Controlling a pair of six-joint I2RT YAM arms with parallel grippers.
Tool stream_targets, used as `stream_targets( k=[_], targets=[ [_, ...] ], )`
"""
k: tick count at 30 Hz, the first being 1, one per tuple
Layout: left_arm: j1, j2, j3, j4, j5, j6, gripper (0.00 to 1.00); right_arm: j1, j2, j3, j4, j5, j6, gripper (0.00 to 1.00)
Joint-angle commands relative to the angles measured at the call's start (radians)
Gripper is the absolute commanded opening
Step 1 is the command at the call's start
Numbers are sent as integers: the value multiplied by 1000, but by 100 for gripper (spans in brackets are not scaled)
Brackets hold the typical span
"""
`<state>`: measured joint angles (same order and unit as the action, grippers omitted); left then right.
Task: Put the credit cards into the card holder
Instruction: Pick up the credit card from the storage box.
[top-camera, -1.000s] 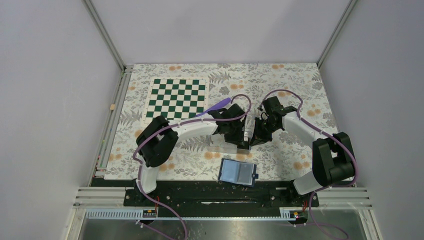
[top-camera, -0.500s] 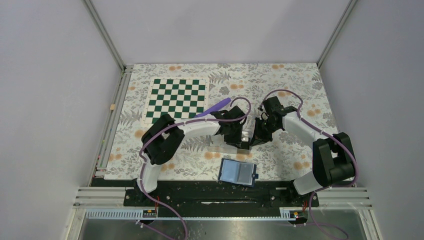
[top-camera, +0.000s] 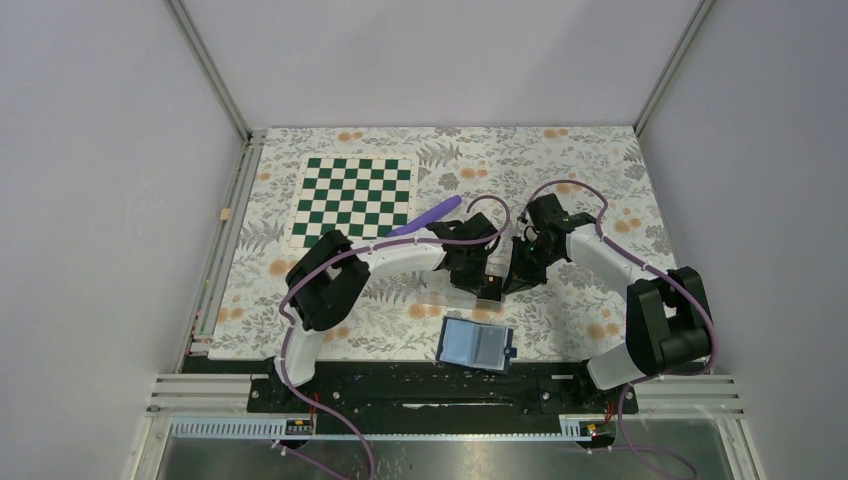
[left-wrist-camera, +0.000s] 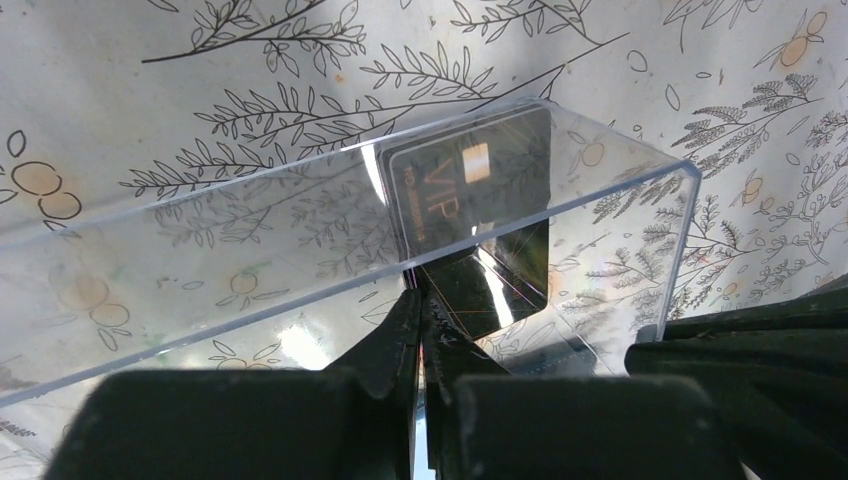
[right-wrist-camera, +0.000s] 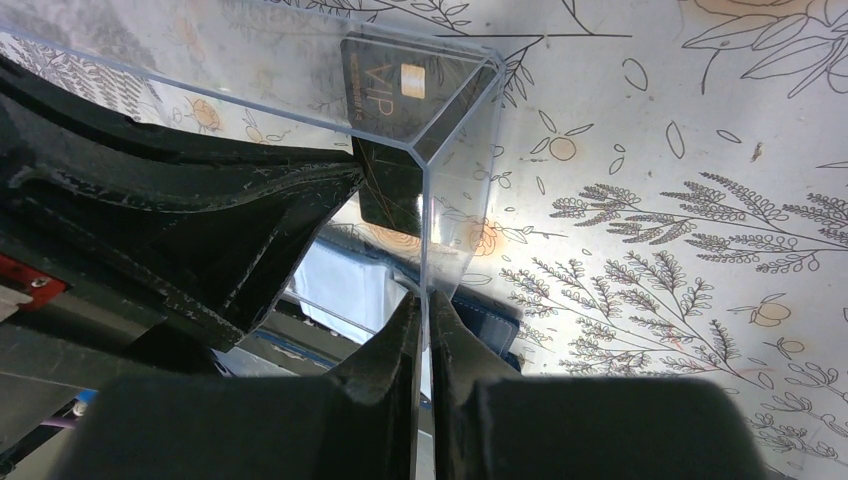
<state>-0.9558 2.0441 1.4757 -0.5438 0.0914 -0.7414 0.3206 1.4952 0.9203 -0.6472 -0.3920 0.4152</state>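
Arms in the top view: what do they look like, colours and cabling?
The left arm and right arm both have white links, bulky black joints and a looping purple cable. The black fingers taper to thin tips.

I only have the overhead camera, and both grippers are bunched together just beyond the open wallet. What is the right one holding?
Observer: The right gripper is clamped on the wall of a clear plastic tray, near its corner.
Operator: Is anything inside that tray?
Observer: Yes, a black card with VIP printed on it sits at that end of the tray.
Operator: And the left one?
Observer: The left gripper is shut, with its tips at the card's edge, apparently pinching it.
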Motion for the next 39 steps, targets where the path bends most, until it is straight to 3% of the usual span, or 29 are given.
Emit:
stream_targets(
  k=[1, 13, 39],
  targets=[
    [-21, -38, 53, 39, 8, 3, 1, 3, -25, 3, -3, -9, -12, 9],
    [-27, -50, 70, 18, -5, 13, 9, 3, -28, 8, -9, -7, -14, 9],
    [-34, -92, 52, 91, 47, 5, 15, 3, -44, 9, -17, -4, -9, 10]
  ],
)
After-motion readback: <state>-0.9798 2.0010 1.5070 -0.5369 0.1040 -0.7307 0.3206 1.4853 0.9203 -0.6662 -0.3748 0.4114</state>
